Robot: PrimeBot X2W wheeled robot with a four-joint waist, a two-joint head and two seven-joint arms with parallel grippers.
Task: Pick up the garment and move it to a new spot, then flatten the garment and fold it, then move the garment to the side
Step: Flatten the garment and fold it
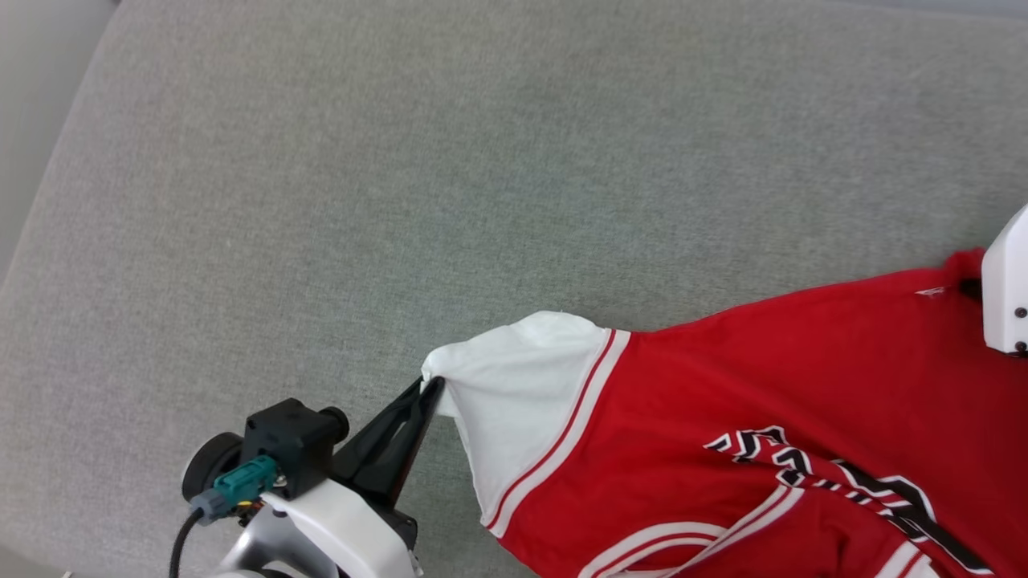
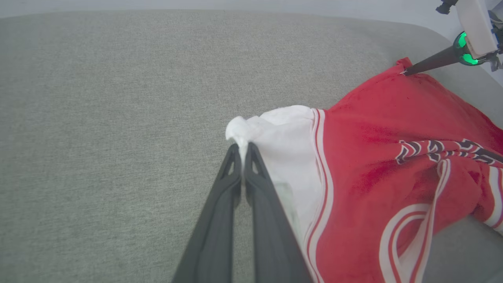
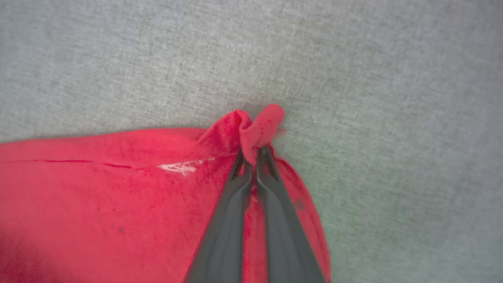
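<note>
Grey woven fabric covers the surface (image 1: 337, 177). Its rounded left edge is seen well to the left of the garment (image 1: 763, 377), and its far edge is seen beyond the garment in the left wrist view. Wide bare room is offered to the left of the garment and beyond it.

The garment is placed at the near right of the surface, red with black-and-white lettering (image 1: 843, 482) on the chest, and is cut off by the head view's right and lower borders. Its white sleeve (image 1: 522, 385) is drawn out to a point at the garment's left end.

The left end effector (image 1: 432, 385) is reached in from the lower left of the garment, with its fingers slanted up toward the sleeve. It is pressed together on the sleeve's tip, which is bunched between the fingertips.

The right end effector (image 3: 253, 152) is set at the garment's far right corner, where a small fold of red cloth is pinched and curled over the closed fingertips. In the left wrist view it is seen sloping down to that corner.

One garment, one white sleeve and two end effectors are counted.
</note>
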